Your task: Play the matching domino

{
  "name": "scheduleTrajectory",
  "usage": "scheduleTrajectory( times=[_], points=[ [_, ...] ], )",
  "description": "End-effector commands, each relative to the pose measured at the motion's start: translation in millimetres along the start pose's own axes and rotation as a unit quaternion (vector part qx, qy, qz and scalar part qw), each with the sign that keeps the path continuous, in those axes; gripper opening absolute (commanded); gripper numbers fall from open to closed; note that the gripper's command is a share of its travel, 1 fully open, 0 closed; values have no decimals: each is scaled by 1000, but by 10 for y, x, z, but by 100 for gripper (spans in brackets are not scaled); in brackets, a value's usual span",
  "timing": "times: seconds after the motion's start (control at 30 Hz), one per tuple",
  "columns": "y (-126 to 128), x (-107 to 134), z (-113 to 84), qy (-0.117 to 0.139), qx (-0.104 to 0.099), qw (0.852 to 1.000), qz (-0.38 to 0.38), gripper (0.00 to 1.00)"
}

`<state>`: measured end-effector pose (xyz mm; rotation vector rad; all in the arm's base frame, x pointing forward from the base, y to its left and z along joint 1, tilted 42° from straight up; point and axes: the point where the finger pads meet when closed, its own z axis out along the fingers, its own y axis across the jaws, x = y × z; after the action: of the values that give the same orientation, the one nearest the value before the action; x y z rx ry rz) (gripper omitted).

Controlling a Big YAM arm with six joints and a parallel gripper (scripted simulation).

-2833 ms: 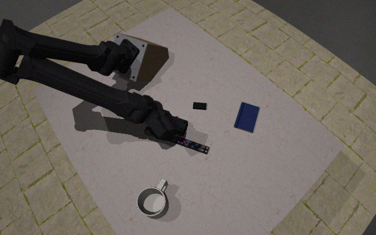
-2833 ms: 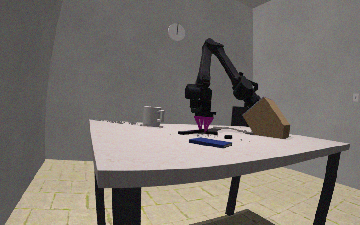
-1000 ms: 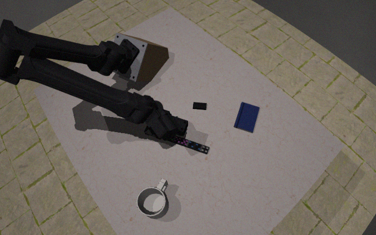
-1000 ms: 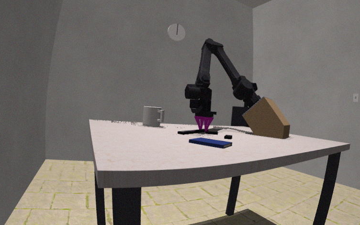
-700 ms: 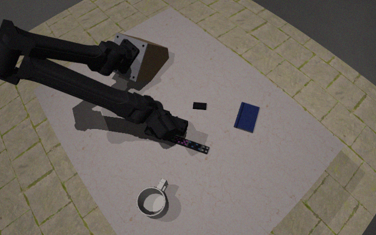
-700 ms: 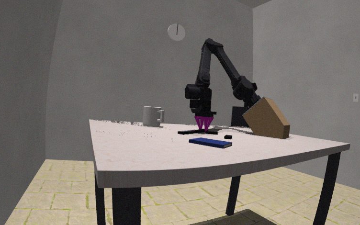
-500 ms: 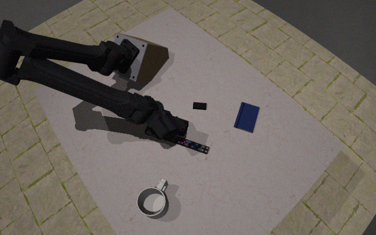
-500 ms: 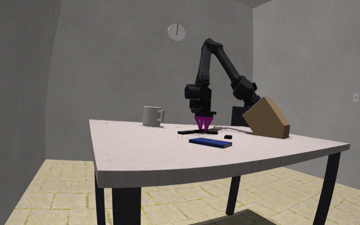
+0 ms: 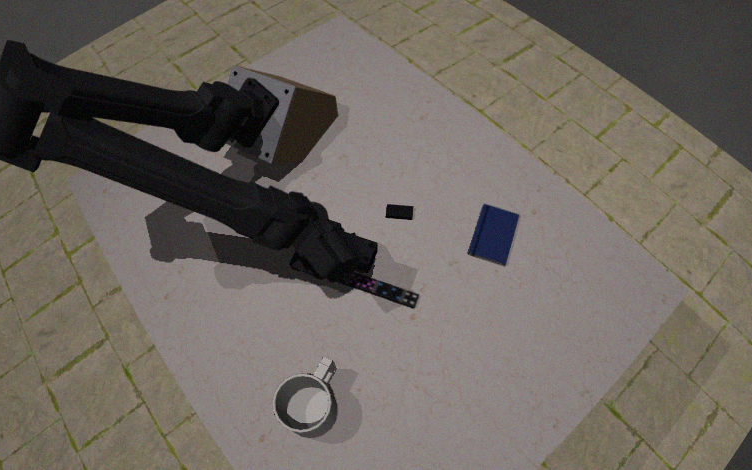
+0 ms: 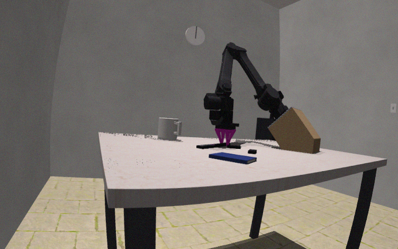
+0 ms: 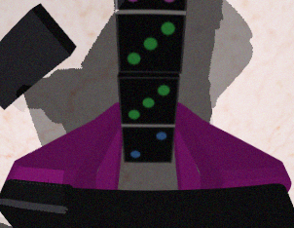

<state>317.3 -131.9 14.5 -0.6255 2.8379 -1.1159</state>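
Note:
The line of face-up dominoes (image 9: 392, 290) (image 10: 208, 146) (image 11: 158, 56) shows a three-green half at its near end in the wrist view. A face-up domino (image 11: 150, 116), three green pips toward the line and two blue pips away, is in line with it, touching or nearly so; a thin dark seam shows. My gripper (image 10: 224, 144) (image 11: 148, 112) is shut on this domino, one magenta fingertip against each long side, low at the table. A face-down domino (image 10: 234, 147) (image 11: 31, 56) lies left of the line in the wrist view. Another face-down domino (image 9: 399, 211) (image 10: 252, 151) lies farther off. The arm hides the gripped domino in the top view.
A blue book (image 9: 494, 235) (image 10: 232, 157) lies beyond the farther face-down domino. A grey-white mug (image 9: 303, 402) (image 10: 167, 128) stands on the other side of the line. The arm's wedge-shaped wooden base (image 9: 309, 119) (image 10: 296, 133) stands on the table.

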Motion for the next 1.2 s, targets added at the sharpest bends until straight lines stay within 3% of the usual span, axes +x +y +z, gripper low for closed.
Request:
scheduleTrajectory(
  times=[0.0,0.13,0.17,1.17],
  points=[
    [-48,-126,-47,-7,2,1000,3,22],
    [-48,-126,-47,-7,2,1000,3,22],
    [-14,-29,-16,-2,1,1000,1,22],
    [-54,-134,-49,0,0,1000,4,22]
  ],
)
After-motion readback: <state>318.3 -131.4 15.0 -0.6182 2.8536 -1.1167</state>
